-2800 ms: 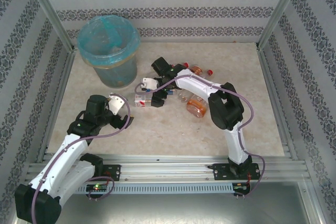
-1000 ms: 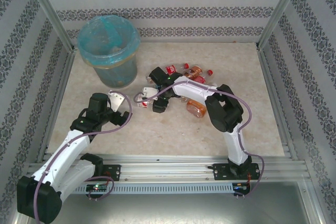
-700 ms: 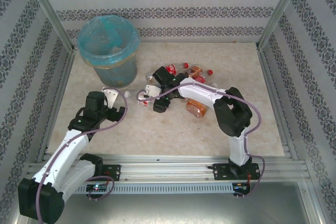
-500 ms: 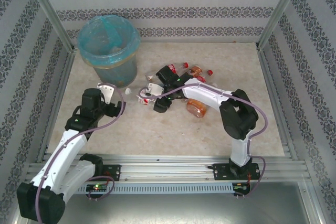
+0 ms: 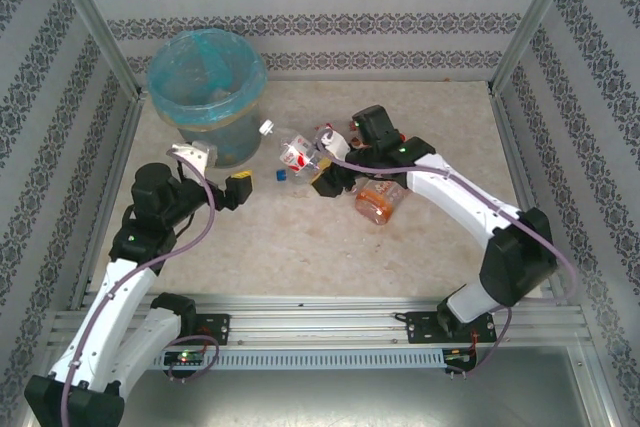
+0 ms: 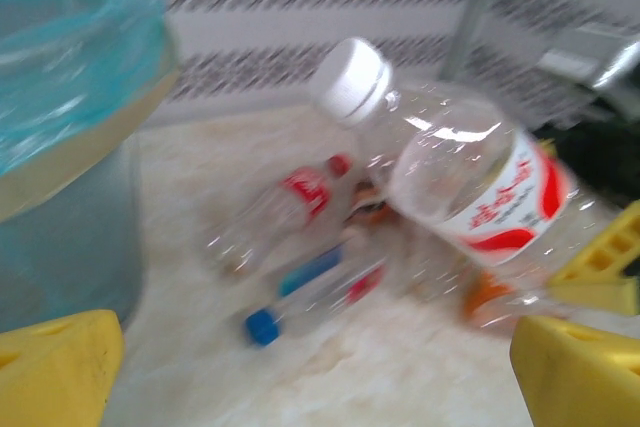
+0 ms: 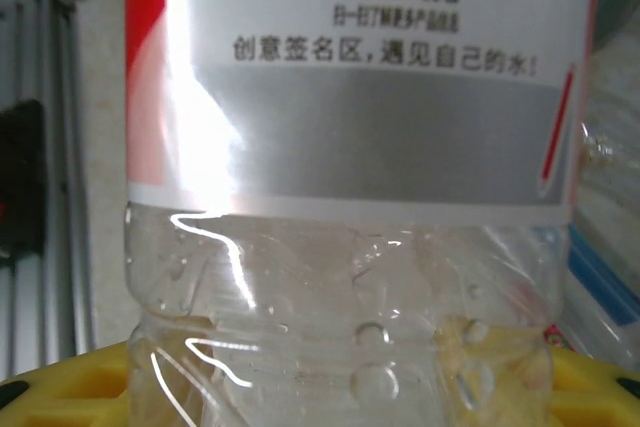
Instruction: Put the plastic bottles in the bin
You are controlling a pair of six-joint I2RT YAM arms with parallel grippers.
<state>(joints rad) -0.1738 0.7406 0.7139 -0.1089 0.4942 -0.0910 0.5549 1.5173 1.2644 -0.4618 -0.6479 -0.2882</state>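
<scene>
The right fingers [image 7: 70, 387] are clamped on the lower body of a clear bottle [image 5: 293, 154], with a yellow pad pressed in on either side. The bottle's red and white label, with small print and a square code, sits just past the grip. Seen from above, the bottle is tilted and looks to be clear of the table [image 5: 300, 247]. Its white cap [image 5: 266, 128] points toward the bin [image 5: 215, 142] and is close beside the bin's wall, not over the opening. The left fingers [image 6: 55, 367] are spread wide apart, one yellow tip at each lower corner of the left wrist view. They are raised high near the bin and face the held bottle. Between the two sets of fingers, on the table, lies a blue-capped bottle [image 6: 315, 287] on its side. A red-labelled bottle [image 6: 285, 202] lies just behind it. An orange bottle [image 5: 377, 202] lies beside the right arm [image 5: 470, 207], toward the near side of the pile. The other bottles there are half hidden under the wrist, and I cannot tell how many there are. The bin stands upright at the far left of the table, its light blue bag folded over the rim. The left arm [image 5: 130, 247] reaches up along the left side toward it, and the right arm stretches in from the right.
</scene>
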